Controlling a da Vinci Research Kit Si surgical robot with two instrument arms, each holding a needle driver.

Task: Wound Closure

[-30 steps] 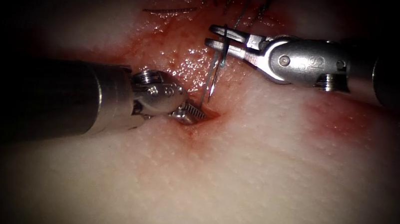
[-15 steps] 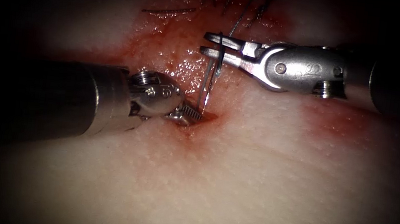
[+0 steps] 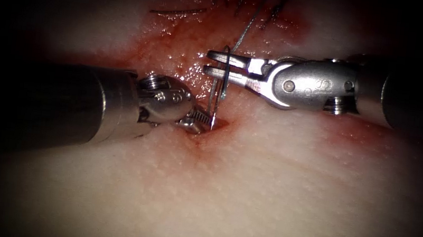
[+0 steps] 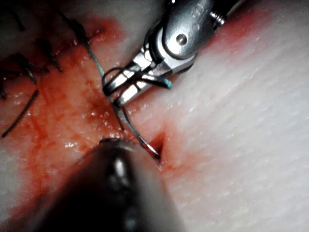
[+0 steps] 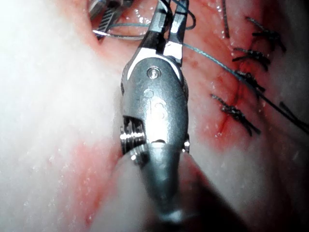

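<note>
The right tool point(image 3: 217, 64) pinches the needle point(image 3: 221, 82) near its tail, lowering its tip onto the cut point(image 3: 215, 123). At eight o'clock, the left tool point(image 3: 201, 120) presses the tissue point(image 3: 278, 184), its grip unclear. Next: an accurate bite.

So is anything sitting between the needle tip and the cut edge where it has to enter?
Nothing visible does. The right tool holds the needle near its tail, tip at the cut. The left tool rests on the tissue just left of the tip, beside it, not across its path. The thread trails away toward the earlier stitches.
</note>
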